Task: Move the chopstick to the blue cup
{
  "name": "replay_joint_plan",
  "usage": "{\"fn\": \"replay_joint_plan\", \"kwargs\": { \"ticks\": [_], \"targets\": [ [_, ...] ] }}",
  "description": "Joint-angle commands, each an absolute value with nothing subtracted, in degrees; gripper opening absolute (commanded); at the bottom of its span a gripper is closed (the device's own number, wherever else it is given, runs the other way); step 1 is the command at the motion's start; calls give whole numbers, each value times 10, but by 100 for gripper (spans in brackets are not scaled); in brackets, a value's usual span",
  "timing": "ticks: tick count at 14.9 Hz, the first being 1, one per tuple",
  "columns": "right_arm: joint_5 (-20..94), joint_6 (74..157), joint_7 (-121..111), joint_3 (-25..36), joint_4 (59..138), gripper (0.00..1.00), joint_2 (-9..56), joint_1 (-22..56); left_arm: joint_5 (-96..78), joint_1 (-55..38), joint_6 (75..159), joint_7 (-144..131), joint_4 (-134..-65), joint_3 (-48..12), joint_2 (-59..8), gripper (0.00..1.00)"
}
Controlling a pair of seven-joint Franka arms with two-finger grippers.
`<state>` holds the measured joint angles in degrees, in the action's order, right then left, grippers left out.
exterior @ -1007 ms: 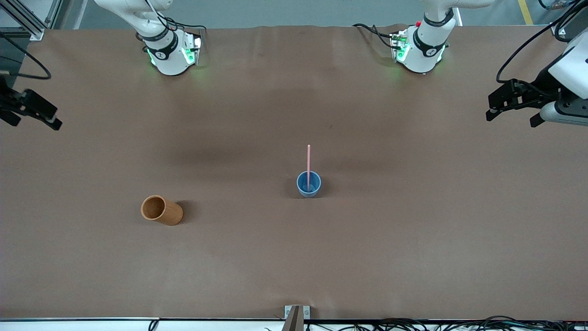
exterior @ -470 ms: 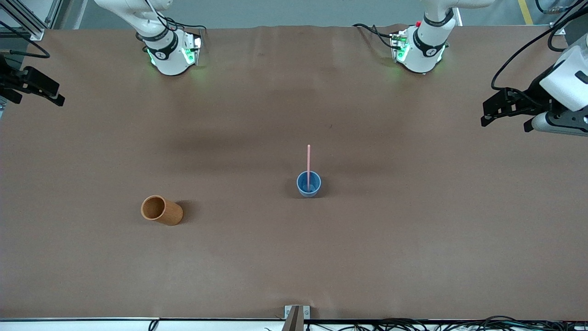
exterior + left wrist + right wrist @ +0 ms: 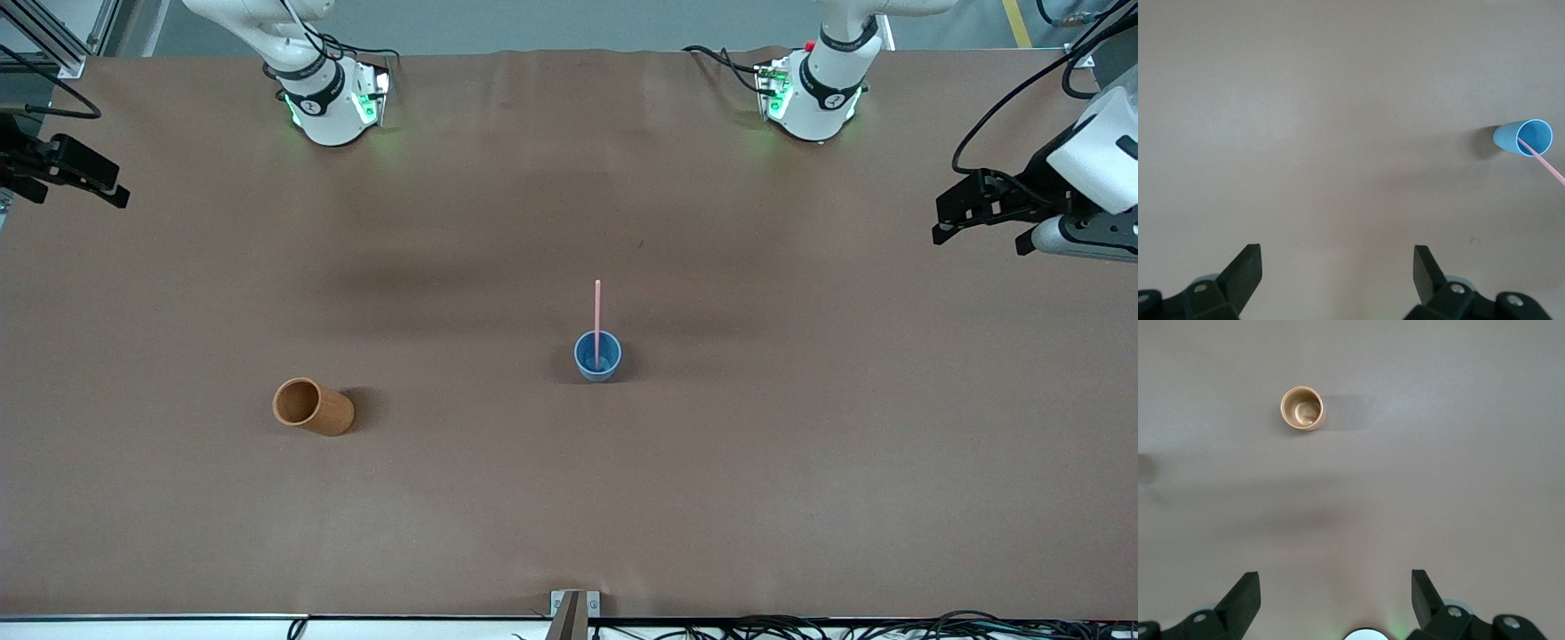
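Note:
The blue cup [image 3: 597, 356] stands upright near the middle of the table. The pale-pink chopstick [image 3: 597, 311] stands in it, leaning on the rim. Both also show in the left wrist view, the cup [image 3: 1523, 138] and the chopstick [image 3: 1548, 163]. My left gripper [image 3: 949, 216] is open and empty, up over the left arm's end of the table. My right gripper [image 3: 105, 185] is open and empty, up over the right arm's end. In the wrist views the left gripper [image 3: 1337, 267] and the right gripper [image 3: 1335, 592] show wide-spread jaws with bare table between.
An orange-brown cylindrical cup [image 3: 311, 406] stands toward the right arm's end, nearer the front camera than the blue cup; it also shows in the right wrist view [image 3: 1302, 408]. The arm bases [image 3: 331, 102] [image 3: 813, 93] stand along the table's top edge.
Both grippers have shifted slightly, then settled. The cups and the chopstick have not moved.

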<state>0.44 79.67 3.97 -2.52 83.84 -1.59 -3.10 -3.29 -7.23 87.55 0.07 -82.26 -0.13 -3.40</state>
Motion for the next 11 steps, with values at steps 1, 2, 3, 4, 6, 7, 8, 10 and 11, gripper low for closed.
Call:
{"fn": "replay_joint_plan", "kwargs": {
  "ticks": [1,2,3,4,6,7,8,10,11],
  "targets": [
    [2,820,21,-31,850,100,-21,-40,-26,-71,868,2,-803,-4,-37,100],
    [2,829,4,-31,855,100,-21,-43,-26,-71,868,2,-804,-4,-37,100],
    [3,835,-6,-30,858,100,-21,-49,-26,-71,868,3,-804,-4,-36,100],
    [4,835,-7,-31,858,100,-21,-51,-26,-71,868,3,-804,-4,-36,100],
    [5,835,-7,-31,861,100,-21,-50,-26,-70,868,3,-804,-4,-35,100],
    [5,835,-7,-31,865,100,-21,-50,-26,-70,868,3,-804,-4,-35,100],
    [5,835,-7,-31,866,100,-21,-50,-26,-71,868,3,-803,-4,-35,100],
    [5,835,-7,-31,866,100,-21,-48,-26,-71,868,3,-804,-4,-35,100],
    [5,835,-7,-32,866,100,-21,-47,-26,-71,868,3,-804,-4,-35,100]
  ]
}}
